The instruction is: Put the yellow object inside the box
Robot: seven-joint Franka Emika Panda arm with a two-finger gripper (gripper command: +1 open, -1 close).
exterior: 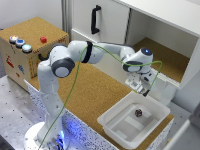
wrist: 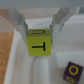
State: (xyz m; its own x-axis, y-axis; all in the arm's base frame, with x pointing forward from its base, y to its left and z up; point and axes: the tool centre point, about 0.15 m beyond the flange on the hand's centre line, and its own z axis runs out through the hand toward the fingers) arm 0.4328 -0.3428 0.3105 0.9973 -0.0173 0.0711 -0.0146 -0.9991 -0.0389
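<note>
Carrying step, judged nearly over: yellow cube (wrist: pixel 41 43) clamped between the fingers (wrist: pixel 22 24) of the gripper (exterior: pixel 141 88), held in the air above the far edge of the box (exterior: pixel 111 120). Seemingly not yet released; next called for a small shift over the ridged floor, a slight lowering, then opening, clear of the dark cube (wrist: pixel 73 71) already lying inside. Arm (exterior: pixel 105 50) stretched out across the cork top (exterior: pixel 92 92) toward the exterior view's right, wrist bent down.
</note>
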